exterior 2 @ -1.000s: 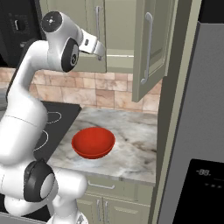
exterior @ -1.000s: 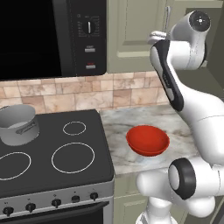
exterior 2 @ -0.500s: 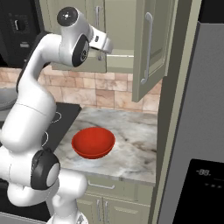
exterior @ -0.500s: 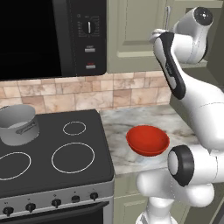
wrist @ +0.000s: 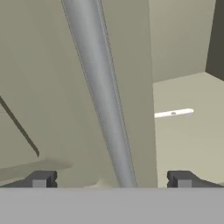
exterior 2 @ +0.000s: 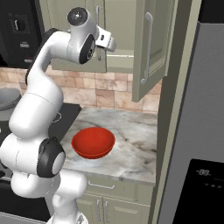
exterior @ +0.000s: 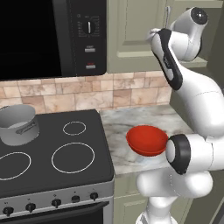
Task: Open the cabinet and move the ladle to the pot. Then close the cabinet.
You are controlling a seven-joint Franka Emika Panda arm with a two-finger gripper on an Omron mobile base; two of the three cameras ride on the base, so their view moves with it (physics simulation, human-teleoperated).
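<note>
The cabinet [exterior 2: 78, 48] hangs above the counter. Its right door [exterior 2: 153, 65] is swung open and its left door [exterior: 131, 35] looks shut. My gripper [wrist: 111, 181] is open, raised in front of the left door, and that door's silver bar handle [wrist: 103, 96] runs up between the fingertips [wrist: 41, 179]. My hand [exterior 2: 107, 41] is beside this handle [exterior 2: 98, 19]. On the shelf inside lies a slim pale bar [wrist: 173, 113]; I cannot tell whether it is the ladle. The grey pot [exterior: 17, 124] stands on the stove's back left burner.
A red bowl [exterior: 146, 140] sits on the marble counter [exterior 2: 131, 144] under my arm. The black stove [exterior: 52, 153] is to the left with a microwave [exterior: 43, 35] above it. A tall fridge [exterior 2: 197, 131] stands on the right, close to the open door.
The arm has straightened upward and the hand has moved up and in toward the left door's handle. The jaws stayed open; pot and bowl have not moved.
</note>
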